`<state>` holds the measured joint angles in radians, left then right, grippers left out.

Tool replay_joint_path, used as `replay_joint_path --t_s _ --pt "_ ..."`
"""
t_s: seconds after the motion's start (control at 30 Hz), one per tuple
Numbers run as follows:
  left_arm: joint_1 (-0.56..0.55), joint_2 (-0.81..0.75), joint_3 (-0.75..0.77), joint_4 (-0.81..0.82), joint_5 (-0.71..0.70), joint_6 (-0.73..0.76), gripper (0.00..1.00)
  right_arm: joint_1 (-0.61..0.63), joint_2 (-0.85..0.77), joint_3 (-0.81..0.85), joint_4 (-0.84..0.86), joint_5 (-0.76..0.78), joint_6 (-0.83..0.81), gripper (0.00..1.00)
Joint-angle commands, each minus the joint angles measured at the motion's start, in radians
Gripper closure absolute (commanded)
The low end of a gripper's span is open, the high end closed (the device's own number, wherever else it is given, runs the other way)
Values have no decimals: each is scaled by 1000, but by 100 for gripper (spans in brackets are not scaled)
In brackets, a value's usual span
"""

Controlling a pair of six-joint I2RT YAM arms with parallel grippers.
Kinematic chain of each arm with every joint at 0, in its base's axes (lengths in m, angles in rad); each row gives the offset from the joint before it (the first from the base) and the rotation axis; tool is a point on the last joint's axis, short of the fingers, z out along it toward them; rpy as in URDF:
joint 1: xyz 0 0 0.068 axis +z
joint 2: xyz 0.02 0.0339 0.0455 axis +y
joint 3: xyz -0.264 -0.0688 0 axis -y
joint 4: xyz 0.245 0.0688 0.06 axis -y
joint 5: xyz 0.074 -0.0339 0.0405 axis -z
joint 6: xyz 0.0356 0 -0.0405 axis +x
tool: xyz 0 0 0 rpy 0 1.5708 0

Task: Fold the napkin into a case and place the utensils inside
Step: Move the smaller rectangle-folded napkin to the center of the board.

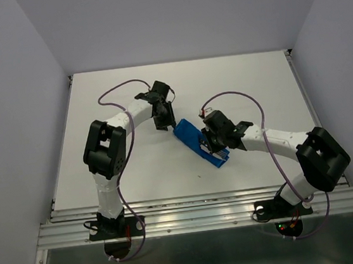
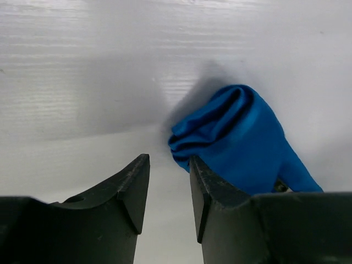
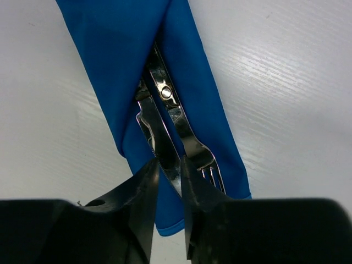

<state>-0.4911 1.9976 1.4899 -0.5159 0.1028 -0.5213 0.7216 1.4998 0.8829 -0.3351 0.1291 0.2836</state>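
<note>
Right jaws (image 3: 169, 165) straddle the blade end of the knife (image 3: 155, 135) with only a narrow gap. Whether they pinch it or merely flank it I cannot tell. Left jaws (image 2: 169, 159) stand spread and empty, close beside the far-left end of the case (image 2: 236, 137).

That blue case lies slantwise mid-worktop (image 1: 137, 175), folded. The knife and the fork (image 3: 190, 140) lie side by side in it, handles tucked under the crossed flaps, blade and tines showing at the near-right end.

I judge this to be the last step, seating the utensils. The next move probably calls for sliding the knife along the case's length, or letting go and lifting straight up, so the thin cloth is not dragged open.
</note>
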Motion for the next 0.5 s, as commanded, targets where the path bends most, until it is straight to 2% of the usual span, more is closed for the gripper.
replay_joint_path --t_s 0.0,0.07,0.23,0.33,0.4,0.47 --pt "-38 -140 47 -21 -51 -16 55 4 2 45 54 42 25 76" --pt "-44 -157 49 -3 -5 -11 58 4 -4 42 67 98 69 82" --pt "-79 -129 75 19 64 6 70 4 -18 34 79 139 124 87" --pt "-84 -74 87 31 89 7 85 4 -18 34 79 118 127 87" --pt "-86 -19 107 25 94 10 99 4 -18 31 80 93 120 87" --pt "-86 15 136 27 92 14 100 4 -16 31 81 50 103 87"
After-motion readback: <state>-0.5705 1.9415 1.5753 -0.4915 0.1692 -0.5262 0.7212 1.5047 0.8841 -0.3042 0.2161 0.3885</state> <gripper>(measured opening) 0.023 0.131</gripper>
